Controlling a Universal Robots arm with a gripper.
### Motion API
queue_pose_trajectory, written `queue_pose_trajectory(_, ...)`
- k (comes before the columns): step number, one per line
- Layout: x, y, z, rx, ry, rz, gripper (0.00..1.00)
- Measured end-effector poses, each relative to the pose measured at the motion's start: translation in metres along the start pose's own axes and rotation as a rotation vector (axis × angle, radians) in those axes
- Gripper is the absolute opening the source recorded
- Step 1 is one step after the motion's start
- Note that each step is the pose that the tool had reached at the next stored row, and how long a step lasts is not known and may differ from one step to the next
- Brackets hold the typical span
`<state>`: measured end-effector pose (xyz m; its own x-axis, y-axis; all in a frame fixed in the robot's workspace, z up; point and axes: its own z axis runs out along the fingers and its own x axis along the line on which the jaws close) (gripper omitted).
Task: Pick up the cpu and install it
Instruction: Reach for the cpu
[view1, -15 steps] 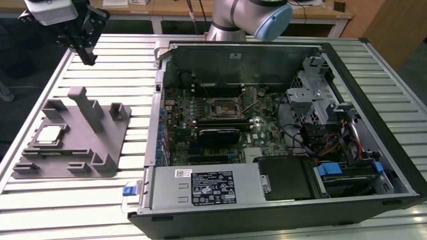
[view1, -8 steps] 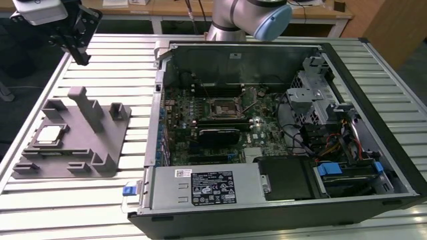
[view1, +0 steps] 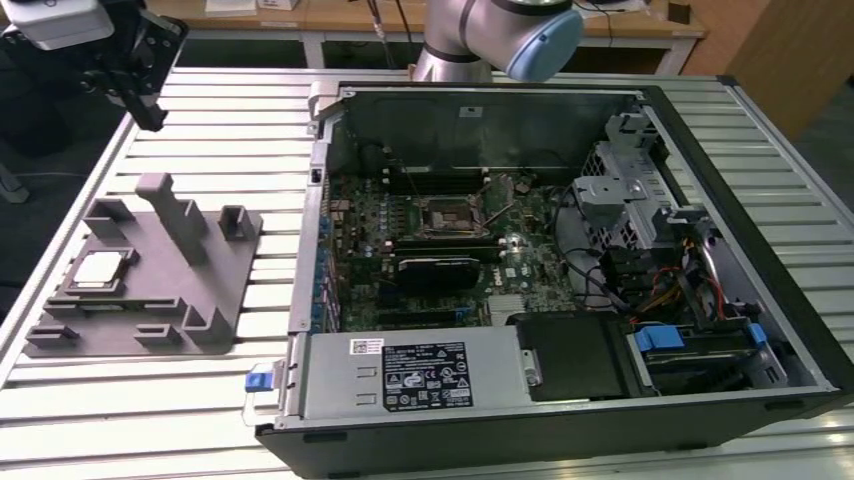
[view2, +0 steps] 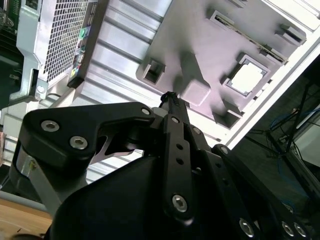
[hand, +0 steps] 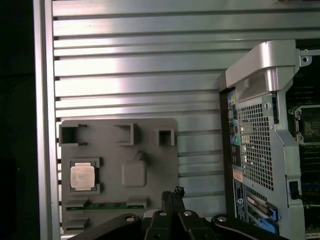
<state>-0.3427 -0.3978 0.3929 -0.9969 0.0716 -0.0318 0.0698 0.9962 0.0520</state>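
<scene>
The cpu (view1: 100, 270) is a small silvery square lying flat in a recess of the grey plastic holder (view1: 200, 290) at the exterior view's left. Both wrist views look down on it from high up, the cpu (view2: 248, 79) (hand: 82, 176) sitting well below the fingers. My gripper (view1: 151, 118) hangs above the table's far left corner, apart from the holder, with its black fingers pressed together at the tips and nothing between them (hand: 172, 192) (view2: 170, 96). The black square socket (view1: 445, 213) sits on the motherboard inside the open computer case (view1: 747, 300).
The holder has upright posts (view1: 171, 215) near the cpu. The case's rear wall (hand: 260, 140) stands beside the holder. Ribbed metal tabletop (view1: 227, 120) runs between them. Inside the case are cables, a power supply (view1: 414, 375) and drive bays.
</scene>
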Motion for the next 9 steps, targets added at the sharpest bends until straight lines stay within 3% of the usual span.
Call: queue_pose_trajectory(9,0.0108,-0.0008,-0.0003,-0.0001,-0.0001,0.000,0.11)
